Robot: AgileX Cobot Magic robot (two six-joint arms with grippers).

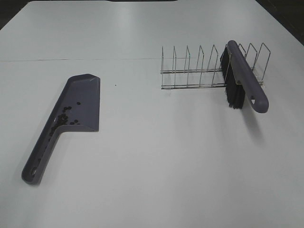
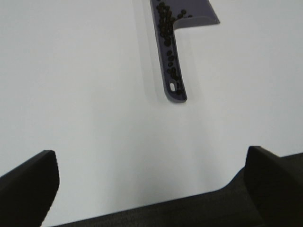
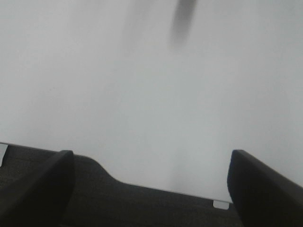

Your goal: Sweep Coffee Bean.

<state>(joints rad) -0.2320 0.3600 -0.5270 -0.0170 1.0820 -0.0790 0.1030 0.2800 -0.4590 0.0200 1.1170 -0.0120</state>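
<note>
A purple dustpan [image 1: 78, 105] lies flat on the white table at the left, handle toward the front. Small dark coffee beans [image 1: 64, 117] sit in its pan and along the handle channel; it also shows in the left wrist view [image 2: 176, 71] with beans [image 2: 165, 23] in it. One lone bean [image 1: 115, 85] lies on the table right of the pan. A purple brush [image 1: 244, 81] with black bristles rests in a wire rack [image 1: 199, 71] at the right. My left gripper [image 2: 151, 189] is open and empty, near the table's front edge. My right gripper [image 3: 151, 184] is open and empty.
The wire rack has several upright dividers and stands at the back right. The white table [image 1: 166, 156] has a seam line across the back. The table's front edge shows in both wrist views. Neither arm shows in the high view.
</note>
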